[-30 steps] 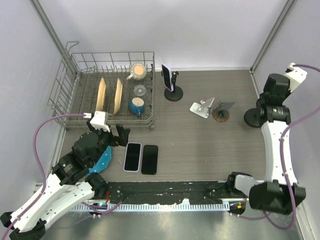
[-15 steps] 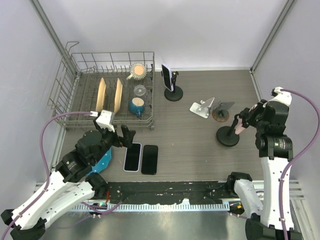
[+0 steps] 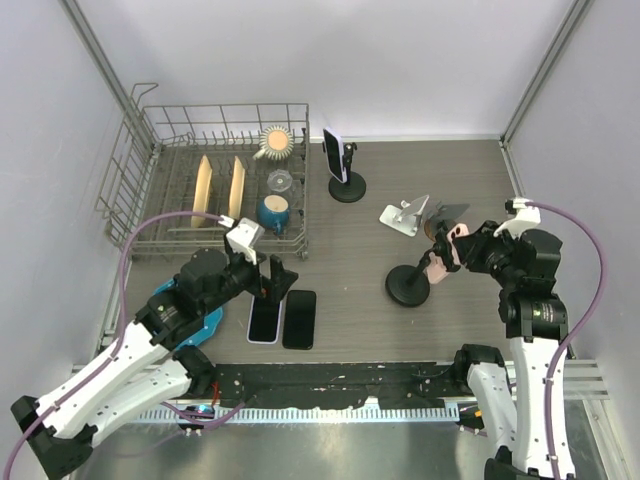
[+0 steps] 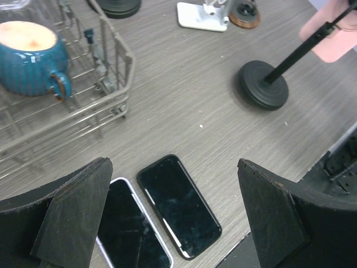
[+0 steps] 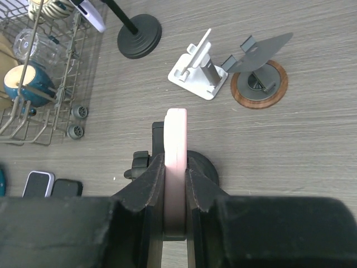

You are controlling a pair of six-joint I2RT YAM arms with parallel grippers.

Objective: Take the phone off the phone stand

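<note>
The table (image 3: 370, 255) carries a dish rack (image 3: 175, 190), a white-edged phone (image 3: 265, 313), a black phone (image 3: 300, 319) and a white stand (image 3: 402, 217).

Four phones: a white-edged phone (image 3: 262, 322) and a black phone (image 3: 299, 319) lie flat just in front of the dish rack (image 3: 225, 107), a mounted phone (image 3: 333, 155) is at the rack's right rear corner, and a pink phone (image 3: 437, 262) is well to the rack's right

Four phone stands, all right of the rack: a black corner stand (image 3: 347, 188), a black round-based stand (image 3: 408, 286), a white stand (image 3: 403, 217) and a wood-ringed stand (image 3: 443, 228)

Inside the rack: two tan plates, a left plate (image 3: 203, 190) and a right plate (image 3: 237, 188); one blue mug (image 3: 274, 212); one glass (image 3: 281, 181); one cream ribbed piece (image 3: 274, 142)

One blue flat item (image 3: 205, 322) lies in front of the rack's left end
</note>
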